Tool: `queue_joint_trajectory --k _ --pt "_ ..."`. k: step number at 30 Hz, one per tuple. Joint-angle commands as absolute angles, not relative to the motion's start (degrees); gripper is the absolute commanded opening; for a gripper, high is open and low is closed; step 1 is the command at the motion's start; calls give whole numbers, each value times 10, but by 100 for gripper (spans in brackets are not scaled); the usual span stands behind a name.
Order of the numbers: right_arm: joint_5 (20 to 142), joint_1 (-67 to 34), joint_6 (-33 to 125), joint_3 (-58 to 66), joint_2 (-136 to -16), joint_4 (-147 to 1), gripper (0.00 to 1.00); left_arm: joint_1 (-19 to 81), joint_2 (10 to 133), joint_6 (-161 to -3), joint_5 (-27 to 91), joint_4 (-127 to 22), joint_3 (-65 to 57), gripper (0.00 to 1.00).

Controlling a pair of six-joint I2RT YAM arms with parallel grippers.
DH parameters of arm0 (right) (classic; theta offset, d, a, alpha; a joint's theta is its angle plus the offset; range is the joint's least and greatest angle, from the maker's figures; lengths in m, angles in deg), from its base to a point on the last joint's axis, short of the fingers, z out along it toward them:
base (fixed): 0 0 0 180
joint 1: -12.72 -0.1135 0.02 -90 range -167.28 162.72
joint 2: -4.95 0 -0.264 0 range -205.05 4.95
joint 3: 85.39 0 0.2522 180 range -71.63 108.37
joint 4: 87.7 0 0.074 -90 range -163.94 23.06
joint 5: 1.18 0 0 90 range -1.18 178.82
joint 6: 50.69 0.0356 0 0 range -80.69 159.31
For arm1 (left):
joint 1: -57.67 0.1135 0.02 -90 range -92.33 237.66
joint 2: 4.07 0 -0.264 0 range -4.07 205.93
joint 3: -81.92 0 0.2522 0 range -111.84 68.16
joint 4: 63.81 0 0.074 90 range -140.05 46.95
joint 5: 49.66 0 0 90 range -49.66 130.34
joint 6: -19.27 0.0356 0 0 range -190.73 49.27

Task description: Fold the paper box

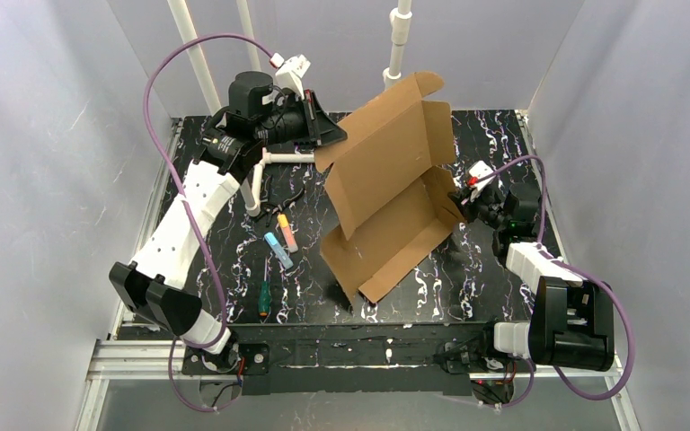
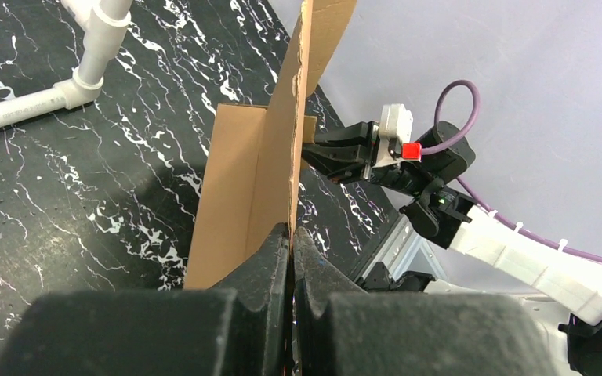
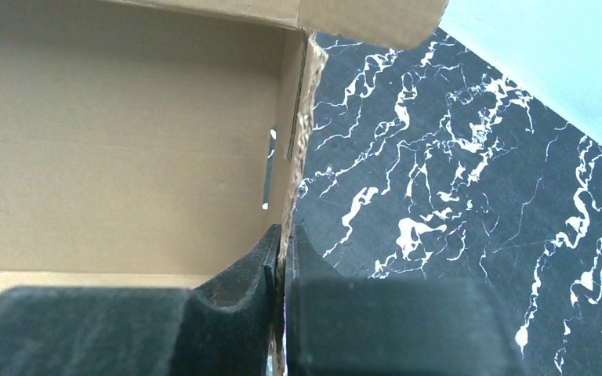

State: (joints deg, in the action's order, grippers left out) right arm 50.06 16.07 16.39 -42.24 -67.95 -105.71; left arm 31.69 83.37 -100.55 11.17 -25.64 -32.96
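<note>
The paper box is a brown corrugated sheet with flaps and slots, held tilted above the black marbled table between both arms. My left gripper is shut on its far left edge; in the left wrist view the cardboard edge runs straight into my closed left gripper. My right gripper is shut on the box's right side wall. The right wrist view shows that wall's edge pinched in my right gripper, with the box's inner face to the left.
Small tools lie left of the box: black pliers, orange and blue markers, and a green-handled screwdriver. White PVC pipes stand at the back left and back middle. Grey walls close in the table on three sides.
</note>
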Motion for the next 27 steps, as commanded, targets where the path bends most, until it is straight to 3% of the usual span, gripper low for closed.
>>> queue_joint_trajectory --k 1,9,16,21,27 --pt "481 156 146 -427 -669 -1093 14 320 826 -1004 99 -245 -322 0" --pt "458 156 113 -436 -646 -1047 16 316 831 -1008 65 -253 -325 0" --pt "465 156 110 -430 -656 -1037 1 314 831 -1029 63 -278 -320 0" --pt "485 155 189 -436 -664 -1135 1 317 853 -1028 81 -274 -381 0" --pt "541 149 336 -428 -733 -1353 1 330 904 -947 129 -235 -515 0"
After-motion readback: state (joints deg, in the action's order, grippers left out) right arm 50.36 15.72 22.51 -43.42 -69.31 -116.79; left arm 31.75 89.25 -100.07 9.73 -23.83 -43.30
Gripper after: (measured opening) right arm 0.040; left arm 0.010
